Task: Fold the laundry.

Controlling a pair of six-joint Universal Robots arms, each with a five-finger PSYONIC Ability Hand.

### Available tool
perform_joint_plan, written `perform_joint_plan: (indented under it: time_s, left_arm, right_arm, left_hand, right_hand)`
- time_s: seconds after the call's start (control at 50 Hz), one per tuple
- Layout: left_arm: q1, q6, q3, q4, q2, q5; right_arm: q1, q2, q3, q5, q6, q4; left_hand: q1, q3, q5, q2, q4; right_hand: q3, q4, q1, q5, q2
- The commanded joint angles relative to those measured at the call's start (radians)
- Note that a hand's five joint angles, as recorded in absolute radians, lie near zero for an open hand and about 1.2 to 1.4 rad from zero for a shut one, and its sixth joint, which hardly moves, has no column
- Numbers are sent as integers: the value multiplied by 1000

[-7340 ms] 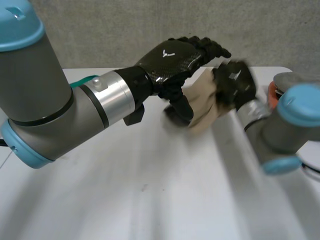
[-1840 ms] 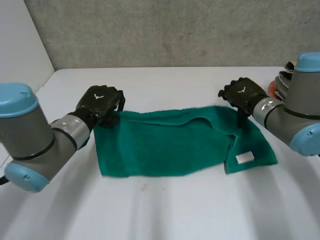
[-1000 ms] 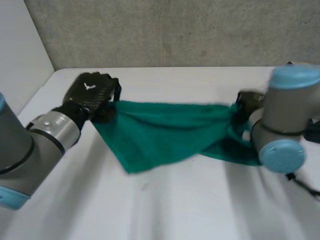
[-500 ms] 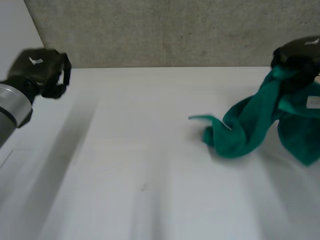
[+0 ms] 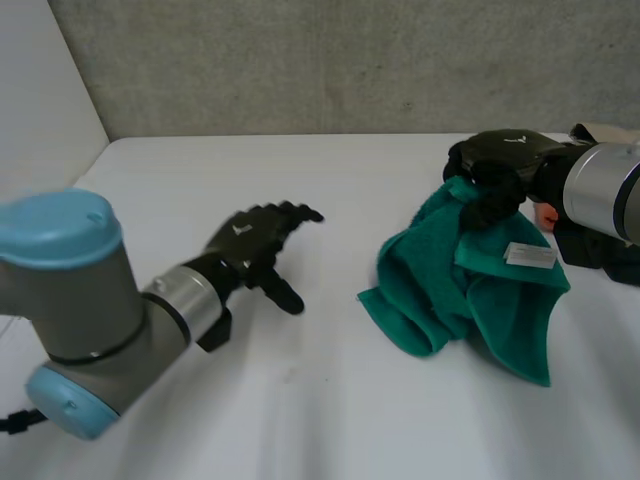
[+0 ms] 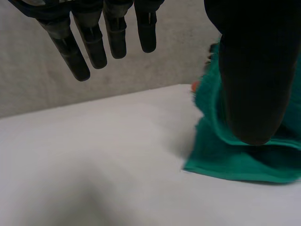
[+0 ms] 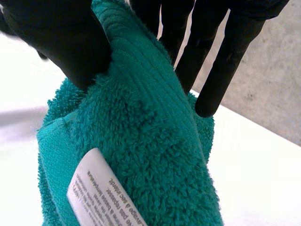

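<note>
A green towel [image 5: 450,285] hangs bunched from my right hand over the table's right, its white label [image 5: 528,254] facing up. My right hand [image 5: 505,160] is shut on the towel's top edge and holds it lifted. In the right wrist view my right hand [image 7: 56,33] pinches the thick green towel [image 7: 141,141] between thumb and fingers, with the label [image 7: 94,193] just below. My left hand [image 5: 245,240] hovers over the table's middle left, fingers straight and spread, holding nothing. In the left wrist view the towel [image 6: 235,160] hangs beyond the thumb of my left hand [image 6: 254,70].
The white table [image 5: 330,400] stretches bare between my left hand and the towel. A grey wall [image 5: 330,60] runs along its back edge. Something orange [image 5: 545,212] sits behind my right forearm at the far right.
My left hand has let go of the towel, opened and come back over the table's middle left. My right hand has carried the towel to the right, where it now hangs bunched.
</note>
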Motion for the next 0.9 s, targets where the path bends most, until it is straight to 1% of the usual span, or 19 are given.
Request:
perform_joint_plan:
  time_s: [0.02, 0.08, 0.18, 0.2, 0.28, 0.4, 0.42, 0.46, 0.5, 0.52, 0.54, 0.64, 0.7, 0.72, 0.74, 0.78, 0.8, 0.82, 0.9]
  left_arm:
    - [-79, -21, 67, 26, -110, -90]
    - [-93, -84, 124, 15, -174, -135]
    - [-102, -251, 164, -25, -234, -132]
    - [-106, -301, 174, -42, -245, -117]
    - [-131, -401, 200, -62, -281, -43]
    - [-139, -486, 242, -59, -309, 18]
    - [-137, -512, 254, -59, -315, 26]
    - [-139, -535, 260, -59, -320, 34]
    - [-142, -572, 265, -57, -320, 57]
    - [-143, -578, 265, -57, -320, 66]
    - [-143, -584, 266, -54, -323, 70]
    - [-140, -570, 260, -57, -312, 40]
    - [-116, -524, 240, -57, -251, -27]
    - [-98, -501, 230, -57, -219, -46]
    - [-35, -442, 199, -54, -144, -72]
    - [34, -358, 159, -51, -63, -80]
    - [60, -308, 145, -48, -24, -80]
    - [100, -234, 124, -37, 29, -78]
    - [125, -28, 89, -20, 143, -77]
  right_arm:
    - [72, -74, 0, 5, 92, -22]
    - [84, -139, 2, 5, 133, -60]
    - [92, -191, 19, 8, 141, -77]
    - [96, -194, 22, 6, 141, -77]
    - [139, -194, 31, 9, 139, -79]
    - [173, -197, 66, 40, 136, -84]
    - [175, -197, 72, 47, 136, -87]
    - [178, -202, 85, 66, 133, -97]
    - [178, -206, 95, 77, 130, -108]
    - [176, -211, 104, 84, 132, -119]
    - [176, -212, 108, 86, 132, -125]
    - [161, -231, 117, 101, 122, -148]
    - [158, -234, 120, 100, 93, -149]
    - [152, -234, 120, 94, 49, -139]
    - [144, -234, 121, 93, 20, -134]
    - [120, -228, 126, 100, -52, -116]
    - [91, -223, 131, 101, -136, -79]
    - [77, -222, 134, 101, -179, -58]
    - [35, -186, 123, 103, -327, 21]
  left_hand:
    - [24, 11, 25, 10, 19]
    - [21, 9, 22, 7, 16]
    - [18, 6, 19, 4, 13]
    - [15, 3, 16, 1, 10]
    - [9, -3, 10, -5, 4]
    - [35, 23, 37, 22, 31]
    - [178, 166, 179, 164, 173]
    - [299, 287, 300, 285, 294]
    - [525, 512, 526, 511, 520]
    - [747, 734, 748, 733, 742]
    - [1112, 1100, 1113, 1098, 1107]
    - [1116, 1103, 1117, 1102, 1111]
    - [1116, 1103, 1117, 1102, 1111]
    - [1116, 1103, 1117, 1102, 1111]
    - [1116, 1103, 1117, 1102, 1111]
    - [1116, 1103, 1117, 1102, 1111]
    - [1116, 1103, 1117, 1102, 1111]
    - [1116, 1103, 1117, 1102, 1111]
    - [1116, 1103, 1117, 1102, 1111]
  right_hand:
    - [218, 199, 311, 241, 245]
    - [218, 199, 311, 241, 245]
    - [218, 199, 311, 241, 245]
    - [218, 199, 311, 241, 245]
    - [218, 199, 311, 241, 245]
    - [218, 199, 311, 241, 245]
    - [218, 199, 311, 241, 245]
    - [218, 199, 311, 241, 245]
    - [218, 199, 311, 241, 245]
    - [218, 199, 311, 241, 245]
    - [218, 199, 311, 241, 245]
    - [218, 199, 311, 241, 245]
    - [218, 199, 311, 241, 245]
    - [218, 199, 311, 241, 245]
    - [218, 199, 311, 241, 245]
    - [218, 199, 311, 241, 245]
    - [218, 199, 311, 241, 245]
    - [218, 199, 311, 241, 245]
    - [218, 199, 311, 241, 245]
